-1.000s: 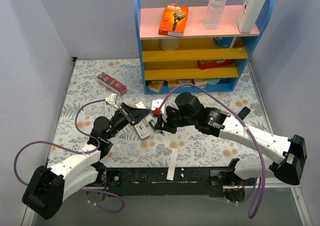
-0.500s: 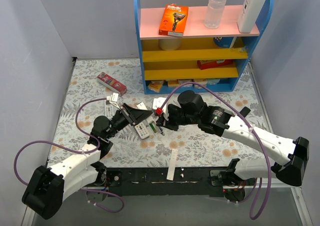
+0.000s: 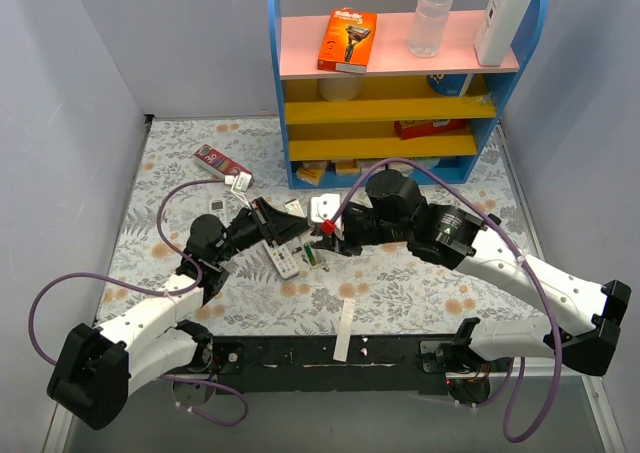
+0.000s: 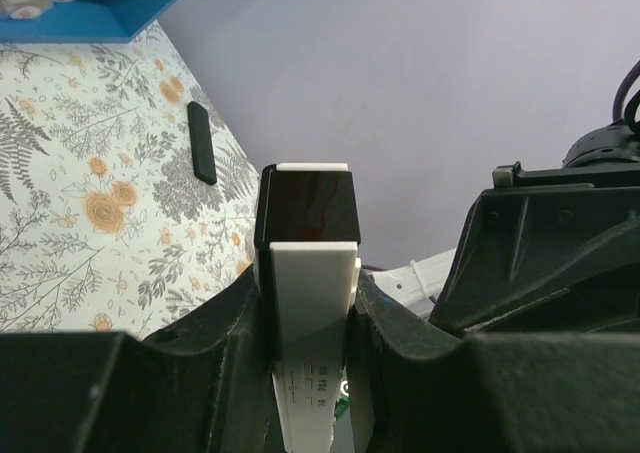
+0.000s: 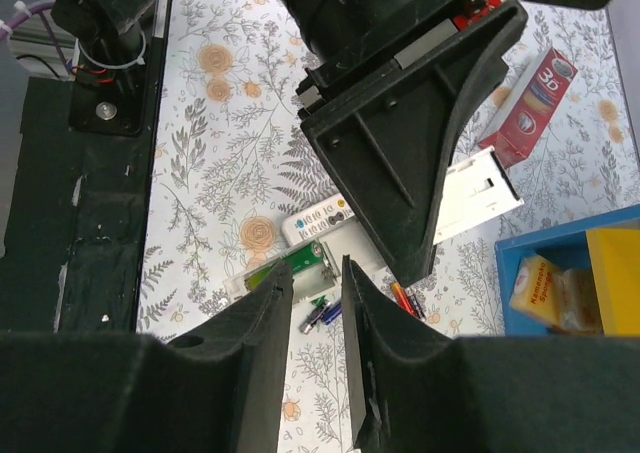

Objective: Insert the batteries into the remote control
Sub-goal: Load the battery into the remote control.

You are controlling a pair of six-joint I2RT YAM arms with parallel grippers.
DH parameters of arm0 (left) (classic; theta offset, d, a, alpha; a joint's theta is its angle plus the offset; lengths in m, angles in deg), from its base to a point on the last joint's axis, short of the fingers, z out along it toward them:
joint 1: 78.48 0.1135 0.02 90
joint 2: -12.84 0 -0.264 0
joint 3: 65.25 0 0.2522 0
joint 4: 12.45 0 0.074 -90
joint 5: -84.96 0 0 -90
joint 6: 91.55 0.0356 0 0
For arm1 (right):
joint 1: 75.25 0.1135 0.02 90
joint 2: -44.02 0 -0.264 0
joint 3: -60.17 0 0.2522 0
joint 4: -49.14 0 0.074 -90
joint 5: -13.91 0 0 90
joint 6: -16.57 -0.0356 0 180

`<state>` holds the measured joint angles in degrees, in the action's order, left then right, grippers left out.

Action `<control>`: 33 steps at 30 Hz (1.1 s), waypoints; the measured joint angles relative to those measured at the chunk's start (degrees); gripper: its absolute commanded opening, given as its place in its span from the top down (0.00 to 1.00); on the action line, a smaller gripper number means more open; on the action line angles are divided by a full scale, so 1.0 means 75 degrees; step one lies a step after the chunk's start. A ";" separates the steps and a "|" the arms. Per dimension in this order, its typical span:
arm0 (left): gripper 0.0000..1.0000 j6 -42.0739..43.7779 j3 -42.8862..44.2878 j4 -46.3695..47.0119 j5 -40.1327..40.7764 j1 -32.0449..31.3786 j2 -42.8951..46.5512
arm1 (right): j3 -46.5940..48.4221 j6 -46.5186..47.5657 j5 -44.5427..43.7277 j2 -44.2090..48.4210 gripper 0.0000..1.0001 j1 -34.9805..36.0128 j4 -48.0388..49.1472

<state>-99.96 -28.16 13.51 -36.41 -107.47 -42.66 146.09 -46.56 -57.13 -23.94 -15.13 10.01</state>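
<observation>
The left gripper (image 4: 308, 303) is pinching a white remote (image 4: 306, 263), raised in front of the blue shelf (image 3: 277, 93). The right gripper (image 5: 316, 283) is hovering with its jaws slightly spread and empty above loose batteries (image 5: 322, 315), which are lying on the table (image 3: 170, 163) before that shelf. Pressing a cell in hard could twist the remote loose. Three white remotes are showing, and about four batteries, though these are too small to count for sure.

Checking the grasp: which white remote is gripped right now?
The white remote with the dark end, clamped in the left gripper; the other two white remotes lie loose on the table.
</observation>
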 measured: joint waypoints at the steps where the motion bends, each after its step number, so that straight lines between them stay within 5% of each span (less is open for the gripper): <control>1: 1.00 0.0029 0.0029 -0.0032 -0.0064 0.0000 -0.0032 | 0.0050 0.0055 0.0052 -0.0044 0.67 0.0000 -0.0055; 20: 1.00 0.0265 0.0350 -0.0358 -0.0533 0.0000 -0.0192 | 0.0166 0.0481 0.0291 -0.0539 0.79 0.0000 -0.0440; 33: 1.00 0.0265 0.0388 -0.0356 -0.0632 0.0000 -0.0274 | 0.0166 0.0478 0.0326 -0.0621 0.77 0.0000 -0.0487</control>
<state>-97.98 -25.25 10.84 -41.15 -107.47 -44.72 147.34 -42.97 -54.68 -28.60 -15.13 6.36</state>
